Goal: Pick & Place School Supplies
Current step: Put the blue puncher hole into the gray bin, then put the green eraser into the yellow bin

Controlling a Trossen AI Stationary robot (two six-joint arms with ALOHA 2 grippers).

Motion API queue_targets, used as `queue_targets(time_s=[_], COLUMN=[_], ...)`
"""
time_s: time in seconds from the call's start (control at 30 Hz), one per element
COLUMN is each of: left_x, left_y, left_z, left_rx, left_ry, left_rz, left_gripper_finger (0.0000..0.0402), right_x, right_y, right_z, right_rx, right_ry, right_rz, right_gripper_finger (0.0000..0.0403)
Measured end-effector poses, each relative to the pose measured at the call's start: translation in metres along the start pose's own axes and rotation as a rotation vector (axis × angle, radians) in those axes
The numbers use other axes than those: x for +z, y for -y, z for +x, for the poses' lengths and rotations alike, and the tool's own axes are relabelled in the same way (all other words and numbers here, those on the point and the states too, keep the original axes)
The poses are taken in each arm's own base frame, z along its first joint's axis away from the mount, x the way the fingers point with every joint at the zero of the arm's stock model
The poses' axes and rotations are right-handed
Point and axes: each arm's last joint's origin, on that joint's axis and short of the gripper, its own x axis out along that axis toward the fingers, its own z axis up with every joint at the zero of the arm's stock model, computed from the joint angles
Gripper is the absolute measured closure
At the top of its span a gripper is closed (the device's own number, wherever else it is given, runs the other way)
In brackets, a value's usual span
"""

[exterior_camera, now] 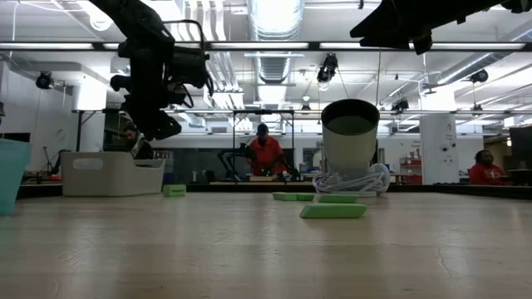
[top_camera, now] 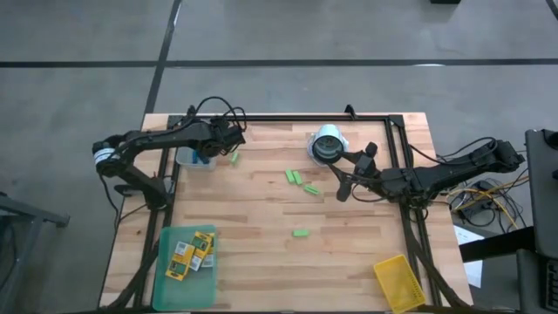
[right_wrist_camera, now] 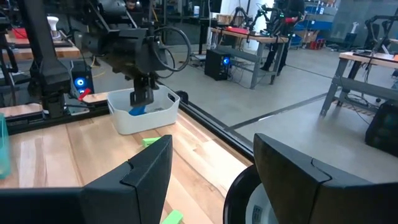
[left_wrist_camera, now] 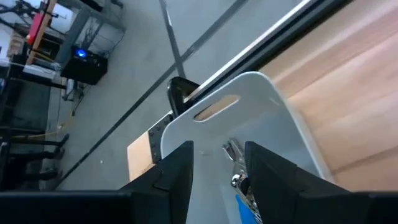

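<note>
A white bin point(top_camera: 193, 159) stands at the table's far left, and blue-handled scissors point(left_wrist_camera: 236, 171) lie inside it. My left gripper point(left_wrist_camera: 217, 177) hovers open just above the bin point(right_wrist_camera: 146, 109), its fingers well above the scissors without touching them. One light-green block point(top_camera: 234, 158) lies beside the bin; others point(top_camera: 292, 177) point(top_camera: 311, 189) point(top_camera: 301, 233) are scattered mid-table. Crayon boxes point(top_camera: 192, 253) rest in the green tray point(top_camera: 166, 283) at the near left. My right gripper point(top_camera: 353, 170) stands open in the air at the right, holding nothing.
A cup-like container point(top_camera: 327, 144) with a coiled white cord stands at the far middle, right in front of my right gripper point(right_wrist_camera: 214, 180). A small yellow bin point(top_camera: 399, 281) sits at the near right corner. A black frame rail point(top_camera: 314, 119) runs along the far edge.
</note>
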Motion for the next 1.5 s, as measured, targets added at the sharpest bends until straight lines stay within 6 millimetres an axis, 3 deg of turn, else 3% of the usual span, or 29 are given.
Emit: queue_targets(time_s=[0.43, 1.07, 1.4, 1.5], left_x=[-0.005, 0.010, 0.017, 0.029], left_y=[-0.016, -0.028, -0.014, -0.009], left_z=[0.041, 0.062, 0.055, 0.047], left_rx=[0.011, -0.062, -0.466, -0.584], left_ry=[-0.121, -0.093, -0.131, -0.056], left_rz=[-0.049, -0.100, -0.271, -0.313], left_gripper_finger=[0.0252, 0.0252, 0.0252, 0.0252], right_x=[0.000, 0.000, 0.000, 0.000], right_y=[0.000, 0.000, 0.000, 0.000], right_z=[0.000, 0.000, 0.000, 0.000], right_rx=[0.000, 0.001, 0.000, 0.000], right_ry=[0.000, -0.001, -0.001, -0.001], right_rz=[0.000, -0.001, -0.005, -0.005], right_gripper_finger=[0.0183, 0.0183, 0.0183, 0.0183])
